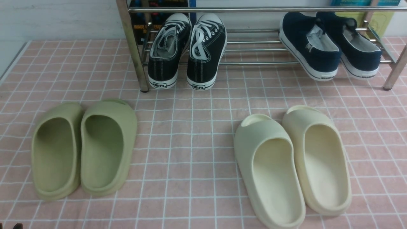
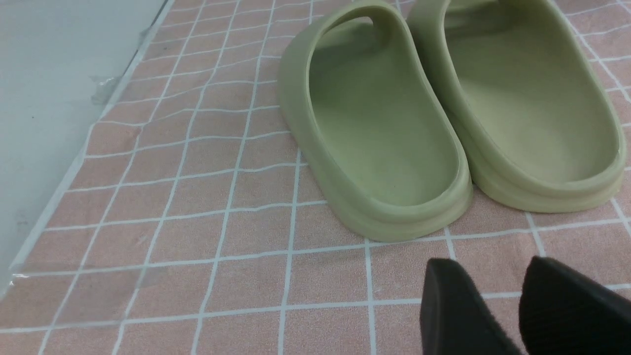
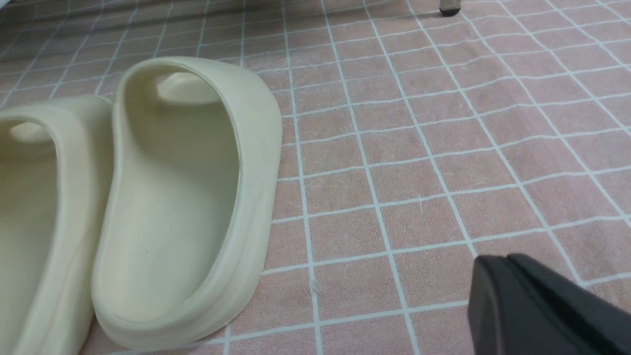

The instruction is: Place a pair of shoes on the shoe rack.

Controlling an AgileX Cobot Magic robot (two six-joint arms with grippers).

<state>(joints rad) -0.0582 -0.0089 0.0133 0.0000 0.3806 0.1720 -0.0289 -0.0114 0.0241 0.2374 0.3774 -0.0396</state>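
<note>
Above pink cloth, left hand open, empty.

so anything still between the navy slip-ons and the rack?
Nothing visible. The navy slip-ons already rest on the shoe rack, on its right end, heels overhanging the front bar. The black sneakers sit apart on its left end.

We take this for a staged entryway in a lab: a pink cloth with a white grid covers the floor before a low chrome-barred shoe rack, with boxes behind the rack against a plain white wall.
</note>
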